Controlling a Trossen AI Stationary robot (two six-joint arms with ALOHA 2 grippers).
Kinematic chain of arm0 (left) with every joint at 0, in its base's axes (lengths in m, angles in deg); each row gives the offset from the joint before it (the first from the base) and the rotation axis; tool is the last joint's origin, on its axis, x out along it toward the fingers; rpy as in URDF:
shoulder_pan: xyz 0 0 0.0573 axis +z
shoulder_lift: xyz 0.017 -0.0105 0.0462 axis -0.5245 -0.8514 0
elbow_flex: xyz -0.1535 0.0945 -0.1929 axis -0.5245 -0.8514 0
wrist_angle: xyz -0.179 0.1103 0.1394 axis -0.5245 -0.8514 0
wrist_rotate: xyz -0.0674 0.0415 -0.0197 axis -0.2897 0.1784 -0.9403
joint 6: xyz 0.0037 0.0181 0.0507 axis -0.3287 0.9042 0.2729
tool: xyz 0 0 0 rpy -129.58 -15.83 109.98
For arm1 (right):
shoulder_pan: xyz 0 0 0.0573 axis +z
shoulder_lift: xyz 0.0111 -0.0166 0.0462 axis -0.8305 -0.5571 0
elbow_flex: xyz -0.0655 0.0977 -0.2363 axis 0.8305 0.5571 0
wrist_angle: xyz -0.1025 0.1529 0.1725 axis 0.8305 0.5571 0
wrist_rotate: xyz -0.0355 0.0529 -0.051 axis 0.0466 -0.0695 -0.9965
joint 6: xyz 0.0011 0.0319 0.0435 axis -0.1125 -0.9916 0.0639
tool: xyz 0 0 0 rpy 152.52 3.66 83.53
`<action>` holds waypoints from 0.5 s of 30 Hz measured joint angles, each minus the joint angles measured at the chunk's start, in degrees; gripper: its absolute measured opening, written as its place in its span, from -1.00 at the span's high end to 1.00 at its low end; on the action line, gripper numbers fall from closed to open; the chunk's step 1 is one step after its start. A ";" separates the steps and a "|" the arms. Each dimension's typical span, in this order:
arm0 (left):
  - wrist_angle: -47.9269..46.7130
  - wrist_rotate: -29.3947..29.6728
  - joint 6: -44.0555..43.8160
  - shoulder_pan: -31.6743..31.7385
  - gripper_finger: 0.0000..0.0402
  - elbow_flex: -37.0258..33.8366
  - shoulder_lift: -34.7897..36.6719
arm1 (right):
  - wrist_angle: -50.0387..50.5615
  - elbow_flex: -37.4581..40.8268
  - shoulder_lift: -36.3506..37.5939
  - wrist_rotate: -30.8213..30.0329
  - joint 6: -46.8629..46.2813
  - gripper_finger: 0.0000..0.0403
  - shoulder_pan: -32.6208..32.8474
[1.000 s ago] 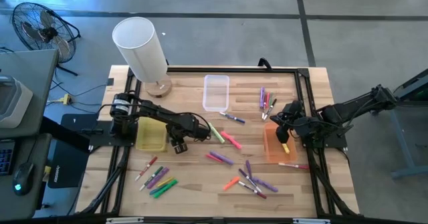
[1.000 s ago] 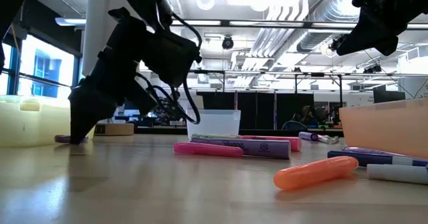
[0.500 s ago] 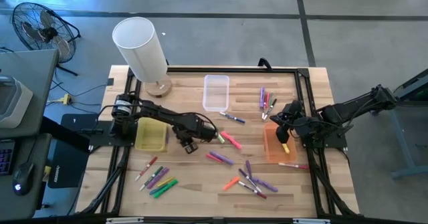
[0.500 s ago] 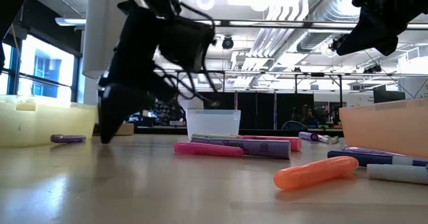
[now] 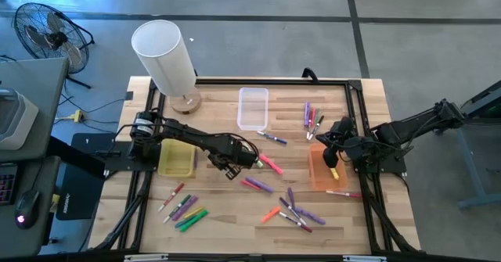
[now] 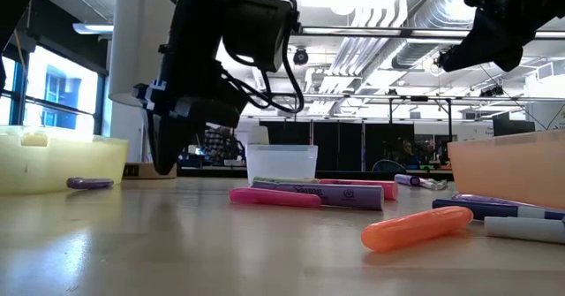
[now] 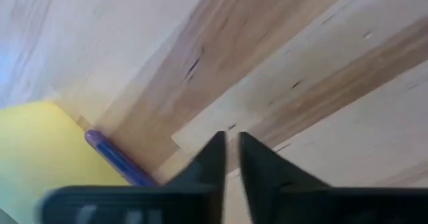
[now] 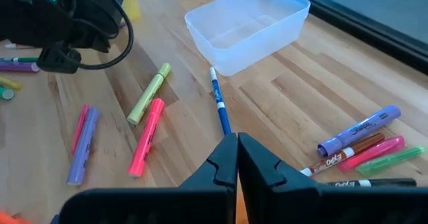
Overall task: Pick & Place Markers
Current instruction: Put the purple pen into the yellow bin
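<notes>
A: Markers, which one is nearest the left gripper?

B: The yellow-green marker just beside it, toward the right arm, lying diagonally; pink marker beyond.

A: Jaws?

B: Nearly shut, empty. The right gripper hovers shut over the orange bin.

Colourful markers scattered flat, seemingly in loose clusters

Left pincer now rightward, fingers closed.
</notes>
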 joint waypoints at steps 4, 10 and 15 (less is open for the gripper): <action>-2.06 1.05 -3.98 -0.17 0.93 -0.06 0.00 | -1.23 0.00 0.00 -0.70 1.46 1.00 0.00; -9.81 2.64 -10.54 -0.78 0.98 -0.20 -1.18 | -1.58 0.00 0.00 -0.76 1.61 0.99 0.00; -10.07 2.30 -12.46 -1.67 0.99 -2.31 -1.02 | -1.86 0.00 0.00 -1.32 1.61 0.99 -0.02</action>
